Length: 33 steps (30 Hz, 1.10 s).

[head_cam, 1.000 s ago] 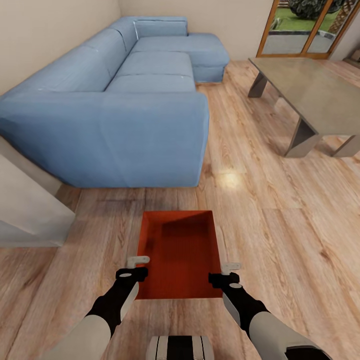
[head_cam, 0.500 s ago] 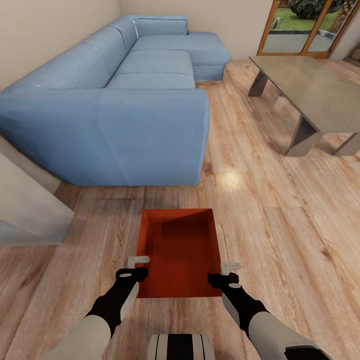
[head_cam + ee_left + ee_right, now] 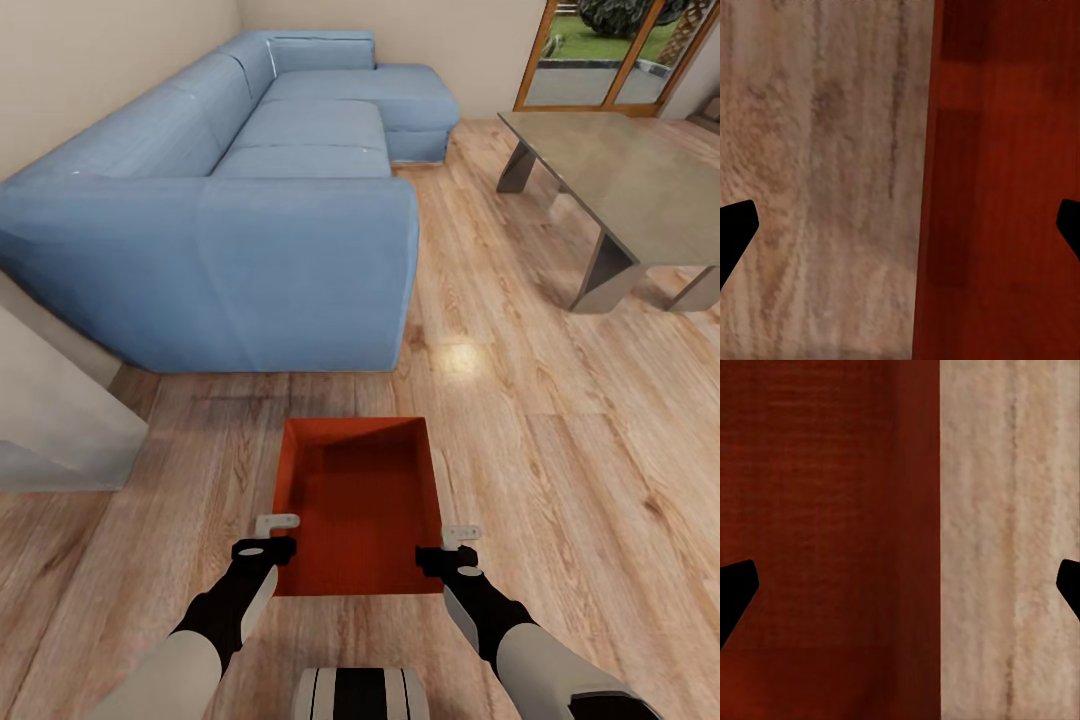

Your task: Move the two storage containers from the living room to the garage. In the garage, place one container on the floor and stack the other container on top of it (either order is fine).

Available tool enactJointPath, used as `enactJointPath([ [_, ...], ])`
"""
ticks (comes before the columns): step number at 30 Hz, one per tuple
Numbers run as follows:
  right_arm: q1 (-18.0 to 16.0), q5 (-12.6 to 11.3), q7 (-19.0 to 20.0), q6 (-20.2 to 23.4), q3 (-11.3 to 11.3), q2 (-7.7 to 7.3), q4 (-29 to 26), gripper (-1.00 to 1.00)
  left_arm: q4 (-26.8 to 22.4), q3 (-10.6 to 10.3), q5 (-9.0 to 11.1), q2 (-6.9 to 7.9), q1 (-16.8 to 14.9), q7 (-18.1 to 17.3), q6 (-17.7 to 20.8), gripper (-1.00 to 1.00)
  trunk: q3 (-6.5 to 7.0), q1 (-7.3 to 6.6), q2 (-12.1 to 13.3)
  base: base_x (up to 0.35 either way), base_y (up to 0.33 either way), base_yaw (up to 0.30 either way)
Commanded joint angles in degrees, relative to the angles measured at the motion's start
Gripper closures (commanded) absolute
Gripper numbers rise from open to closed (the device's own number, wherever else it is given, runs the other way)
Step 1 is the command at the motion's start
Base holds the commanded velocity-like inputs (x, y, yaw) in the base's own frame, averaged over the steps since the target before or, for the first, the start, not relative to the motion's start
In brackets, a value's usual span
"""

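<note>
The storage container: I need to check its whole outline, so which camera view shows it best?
The head view: the storage container shows whole on the wood floor, between the left gripper and right gripper. The left wrist and right wrist views show a red wall strip beside floor.

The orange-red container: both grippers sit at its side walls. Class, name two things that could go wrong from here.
1. The left gripper and right gripper straddle the storage container walls with fingers wide apart; closing off-centre could miss a wall or tilt the bin.
2. Both hold points lie near the robot's end, so the far end may sag when lifted.
3. The sofa stands just beyond; driving forward could bump it.
</note>
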Motion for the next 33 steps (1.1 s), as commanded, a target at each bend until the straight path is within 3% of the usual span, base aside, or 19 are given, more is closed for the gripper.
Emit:
enactJointPath([
  [1,-0.01,0.26,-0.25,0.16,0.06,0.01,-0.03,-1.0,-0.06,-0.31,0.25,0.04,-0.02,0.4,0.33,-1.0,-0.03,-0.01,-0.01,0.0,0.0,0.0],
  [33,-0.01,0.43,-0.24,-0.53,0.06,0.11,-0.12,-1.0,-0.06,-0.31,0.25,0.01,-0.03,0.7,0.32,-1.0,-0.03,-0.01,-0.01,0.0,0.0,0.0],
])
